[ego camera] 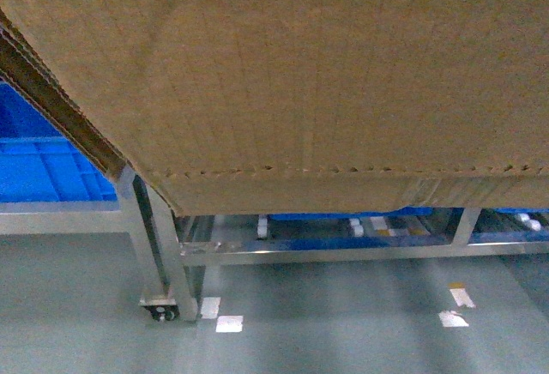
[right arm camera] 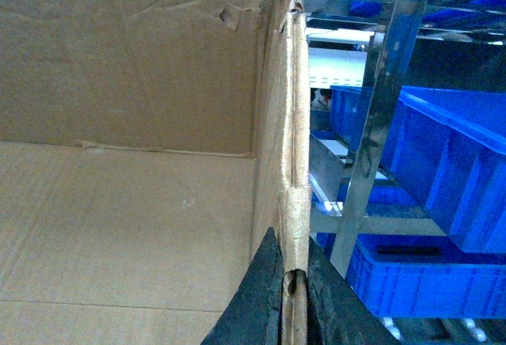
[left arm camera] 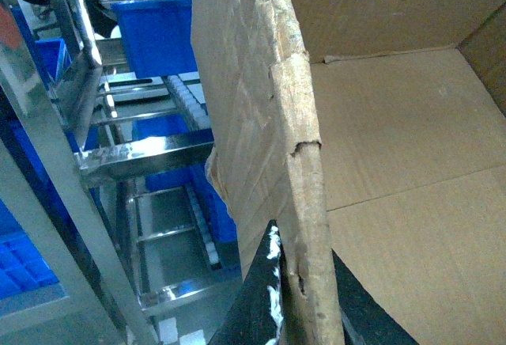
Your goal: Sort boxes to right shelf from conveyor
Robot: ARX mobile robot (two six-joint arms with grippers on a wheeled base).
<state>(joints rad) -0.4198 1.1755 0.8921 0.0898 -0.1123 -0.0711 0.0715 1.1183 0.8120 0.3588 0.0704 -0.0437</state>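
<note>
A big brown cardboard box (ego camera: 300,74) fills most of the head view, held up close to the camera with its dotted perforation line low on the side. My left gripper (left arm camera: 307,290) is shut on the box's ragged left wall (left arm camera: 253,84), one black finger on each face. On the opposite wall (right arm camera: 294,163), my right gripper (right arm camera: 292,286) is shut the same way. The box interior (right arm camera: 126,202) holds nothing. The right shelf (ego camera: 326,250), of shiny steel rails, stands just behind and below the box. The conveyor is out of view. The head view shows neither gripper.
Blue plastic crates (ego camera: 43,168) sit on the rack, some beside the left wall (left arm camera: 158,32) and some right of the right wall (right arm camera: 451,147). White rollers (left arm camera: 186,92) line the rails. A steel post (right arm camera: 379,123) stands close to the box. White tape marks (ego camera: 229,323) lie on the floor.
</note>
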